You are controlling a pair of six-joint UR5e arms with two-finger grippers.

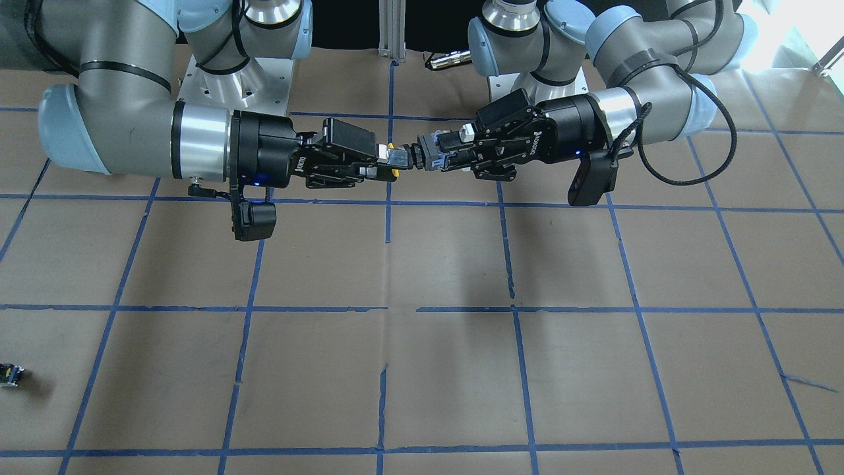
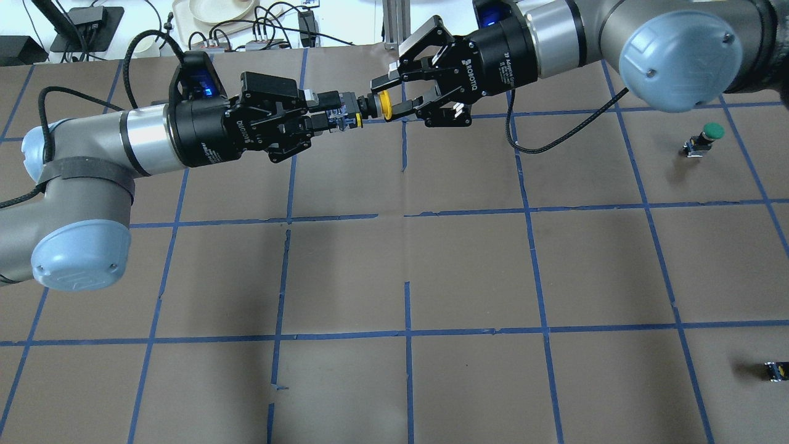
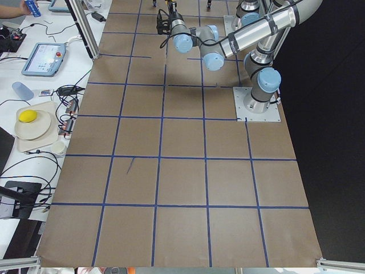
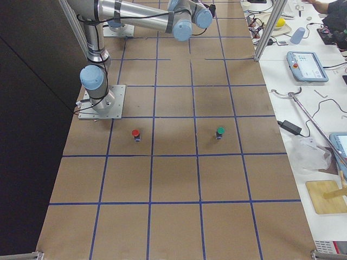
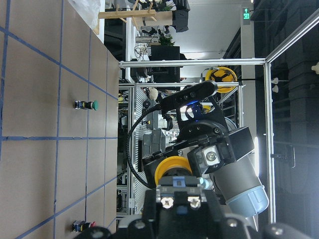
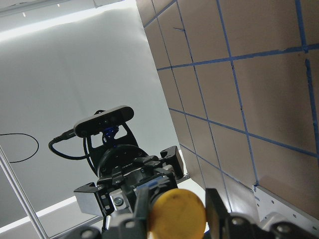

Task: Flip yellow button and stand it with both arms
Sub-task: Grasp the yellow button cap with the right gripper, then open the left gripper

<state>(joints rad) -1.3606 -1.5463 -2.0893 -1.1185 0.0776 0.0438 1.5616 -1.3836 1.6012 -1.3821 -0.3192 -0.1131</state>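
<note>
The left gripper [image 2: 330, 118] clamps the button's [image 2: 362, 113] body, long axis level, cap facing the right gripper [image 2: 390, 97], whose fingers bracket it, grip unclear.

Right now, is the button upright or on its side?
On its side: the button is held off the table in the left gripper, its cap pointing sideways into the right gripper.

Robot arms: two, left arm [image 2: 92, 163] and right arm [image 2: 592, 28]. Push-button switches: three, namely one yellow button [image 2: 365, 111], one green-capped button [image 2: 706, 138], one red-capped button [image 4: 135, 134]. Also one small dark part [image 2: 775, 370] and one table [image 2: 468, 271].
</note>
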